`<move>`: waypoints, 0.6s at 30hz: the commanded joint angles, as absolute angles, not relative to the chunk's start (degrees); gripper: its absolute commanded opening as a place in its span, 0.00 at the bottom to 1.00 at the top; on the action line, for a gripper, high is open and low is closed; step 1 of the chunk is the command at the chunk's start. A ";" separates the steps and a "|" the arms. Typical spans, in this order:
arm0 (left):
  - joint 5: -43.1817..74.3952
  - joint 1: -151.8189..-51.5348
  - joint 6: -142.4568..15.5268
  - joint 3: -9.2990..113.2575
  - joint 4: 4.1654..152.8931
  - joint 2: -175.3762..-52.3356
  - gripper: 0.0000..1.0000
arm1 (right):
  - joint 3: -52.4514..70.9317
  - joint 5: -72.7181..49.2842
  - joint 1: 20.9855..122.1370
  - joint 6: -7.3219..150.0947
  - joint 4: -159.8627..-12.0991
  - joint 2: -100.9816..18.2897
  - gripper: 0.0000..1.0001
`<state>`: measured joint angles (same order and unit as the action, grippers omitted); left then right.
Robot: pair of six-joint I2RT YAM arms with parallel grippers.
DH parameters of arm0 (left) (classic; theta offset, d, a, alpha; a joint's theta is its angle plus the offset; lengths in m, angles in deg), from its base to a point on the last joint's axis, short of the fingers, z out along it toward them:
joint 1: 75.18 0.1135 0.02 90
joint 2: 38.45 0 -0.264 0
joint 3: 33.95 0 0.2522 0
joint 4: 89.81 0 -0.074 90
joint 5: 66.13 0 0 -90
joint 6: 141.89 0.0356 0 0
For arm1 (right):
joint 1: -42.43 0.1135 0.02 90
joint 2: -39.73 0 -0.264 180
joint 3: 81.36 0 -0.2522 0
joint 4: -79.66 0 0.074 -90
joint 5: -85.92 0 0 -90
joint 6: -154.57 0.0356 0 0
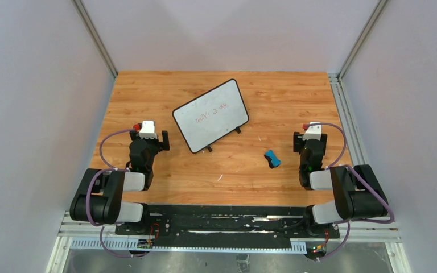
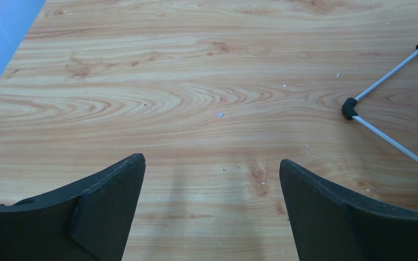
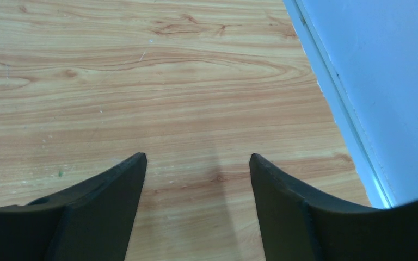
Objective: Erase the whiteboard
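Both pairs of fingers stand apart, holding nothing: the left gripper (image 2: 212, 163) and right gripper (image 3: 196, 160) each hang over the wooden table (image 1: 273, 96). The whiteboard (image 1: 211, 115), with faint red writing, sits askew mid-table. The blue eraser (image 1: 272, 158) lies apart from it, nearer the right gripper.

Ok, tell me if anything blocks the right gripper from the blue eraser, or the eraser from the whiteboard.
Nothing visible does. Bare tabletop lies between the open right gripper and the eraser, and between the eraser and the whiteboard.
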<state>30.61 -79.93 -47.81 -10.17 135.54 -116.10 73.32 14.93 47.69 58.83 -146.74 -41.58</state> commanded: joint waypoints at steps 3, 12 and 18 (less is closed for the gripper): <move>30.53 -80.23 -47.12 -9.56 138.04 -116.19 0.98 | 73.07 14.61 47.32 59.18 -148.65 -41.70 0.50; 26.99 -80.25 -45.67 -6.74 130.91 -113.62 0.98 | 46.68 17.45 48.26 68.07 -91.94 -32.98 0.39; 19.80 -80.22 -42.76 -1.77 118.99 -110.97 0.98 | 26.49 4.43 48.31 68.88 -65.13 -38.93 0.43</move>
